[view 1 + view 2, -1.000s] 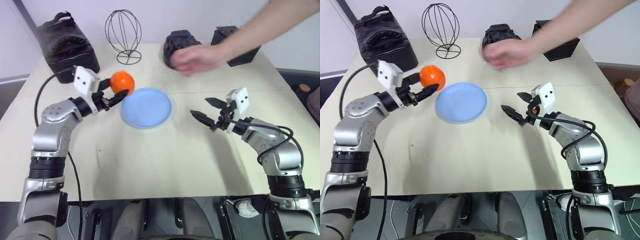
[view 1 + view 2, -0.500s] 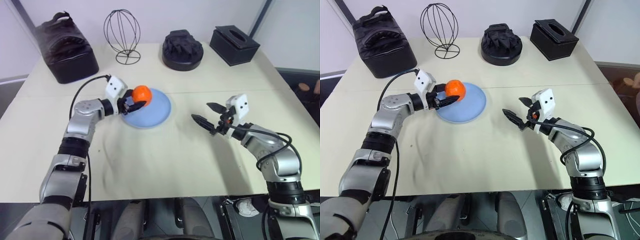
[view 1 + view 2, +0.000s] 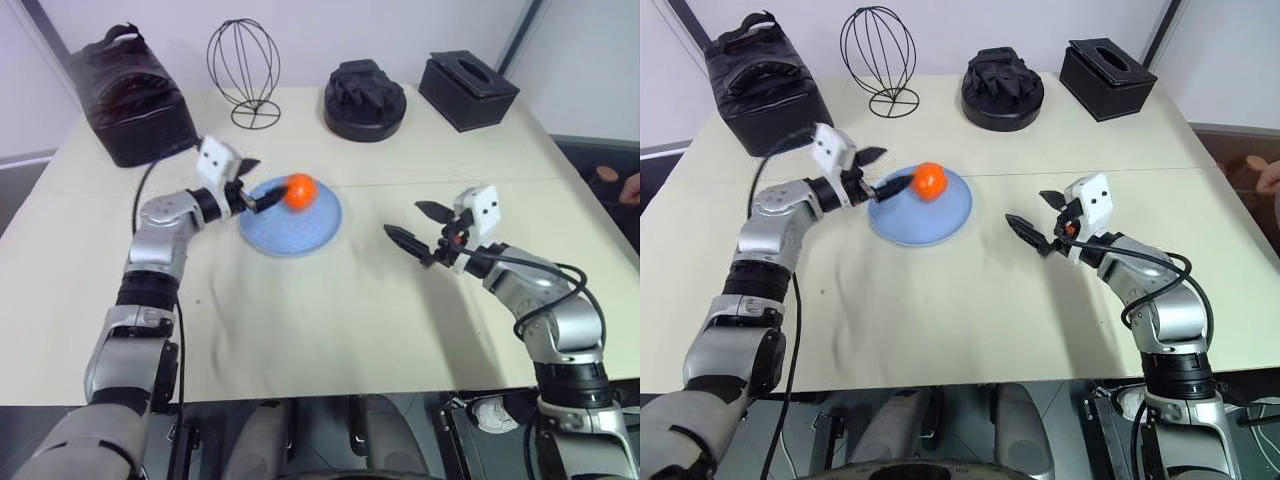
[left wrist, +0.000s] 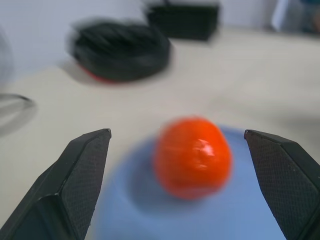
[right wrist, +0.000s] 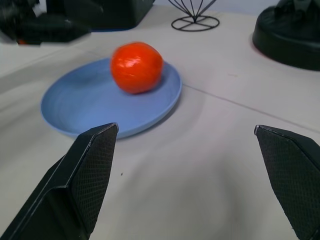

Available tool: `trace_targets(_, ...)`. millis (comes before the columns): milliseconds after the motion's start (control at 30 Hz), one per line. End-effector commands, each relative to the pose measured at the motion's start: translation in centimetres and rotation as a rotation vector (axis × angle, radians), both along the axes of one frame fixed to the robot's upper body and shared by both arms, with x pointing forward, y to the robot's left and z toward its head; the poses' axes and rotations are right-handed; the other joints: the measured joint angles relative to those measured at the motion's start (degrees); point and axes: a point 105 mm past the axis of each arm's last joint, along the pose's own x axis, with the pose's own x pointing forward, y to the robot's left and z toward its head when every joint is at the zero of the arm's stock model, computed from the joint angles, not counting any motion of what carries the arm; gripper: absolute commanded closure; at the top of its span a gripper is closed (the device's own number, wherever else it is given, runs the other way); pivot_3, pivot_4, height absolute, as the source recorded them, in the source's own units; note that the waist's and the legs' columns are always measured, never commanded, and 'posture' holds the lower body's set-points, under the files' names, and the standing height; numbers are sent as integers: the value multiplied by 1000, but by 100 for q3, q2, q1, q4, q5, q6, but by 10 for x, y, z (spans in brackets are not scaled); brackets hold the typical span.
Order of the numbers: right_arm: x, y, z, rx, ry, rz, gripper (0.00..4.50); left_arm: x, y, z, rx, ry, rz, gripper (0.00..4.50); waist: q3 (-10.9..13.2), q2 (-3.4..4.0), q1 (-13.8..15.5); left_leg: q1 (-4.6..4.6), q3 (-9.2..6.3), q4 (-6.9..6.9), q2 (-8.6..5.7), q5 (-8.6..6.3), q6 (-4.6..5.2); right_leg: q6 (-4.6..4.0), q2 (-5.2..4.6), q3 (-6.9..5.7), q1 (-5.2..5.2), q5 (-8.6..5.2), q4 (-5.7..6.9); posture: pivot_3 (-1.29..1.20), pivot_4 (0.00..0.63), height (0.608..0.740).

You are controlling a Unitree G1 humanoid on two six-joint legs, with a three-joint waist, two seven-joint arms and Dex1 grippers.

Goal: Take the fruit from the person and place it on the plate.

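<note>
The orange fruit [image 3: 299, 190] rests on the far part of the light-blue plate [image 3: 300, 228], free of any grip. My left gripper [image 3: 259, 184] is open just to the left of the fruit, its fingers [image 4: 75, 180] spread wide on either side and not touching it. Over the table to the right of the plate, my right gripper [image 3: 405, 220] hangs open and empty, pointing toward the plate [image 5: 90, 107] and fruit [image 5: 136, 66]. A bit of the person's hand [image 3: 1266, 176] shows at the far right edge.
Along the table's back stand a black bag [image 3: 135, 95], a wire head form [image 3: 245, 70], a round black object [image 3: 365, 100] and a black box [image 3: 468, 90]. Bare tabletop [image 3: 330, 320] stretches between the plate and the front edge.
My left gripper carried the fruit over the plate, then opened and let it go; the fruit now lies on the plate. The person's arm has withdrawn to the right. My right arm stayed still.
</note>
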Motion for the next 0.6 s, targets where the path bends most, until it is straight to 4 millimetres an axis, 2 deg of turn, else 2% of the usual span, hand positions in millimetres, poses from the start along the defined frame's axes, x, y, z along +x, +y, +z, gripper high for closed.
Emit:
trace_targets(33, 3, -4, 13, -2, -54, -8, 0, -15, 37, 31, -76, -94, 114, 26, 0, 0, -14, 0, 0, 0, 0, 0, 0, 0, 0, 0, 0, 0, 1, 0, 150, 740)
trace_targets(133, 5, -5, 14, -3, -59, -7, 0, -37, 59, 26, -57, -82, 182, 26, 0, 1, -20, 2, 1, -2, 0, 0, 0, 0, 0, 5, -2, 0, 4, 0, 150, 740)
trace_targets(333, 21, -22, 21, -1, -88, -61, 0, -94, 98, -6, 7, 38, 310, 26, 0, 1, 1, 1, 0, -2, 0, -1, -1, -2, -5, 5, -2, 0, 2, 0, 150, 740)
trace_targets(467, 27, -28, 20, -2, -88, -69, 0, -111, 99, -17, -3, 86, 315, 26, 0, 0, 67, 1, -4, -2, 0, -1, -2, -8, -8, 2, 3, -4, -1, 0, 150, 740)
trace_targets(600, 35, -22, 18, 11, -87, -60, 0, -111, 96, -24, -21, 104, 309, 26, 0, 0, 115, 1, -1, 0, 0, -1, -2, -23, -8, 0, 5, -12, -5, 0, 150, 740)
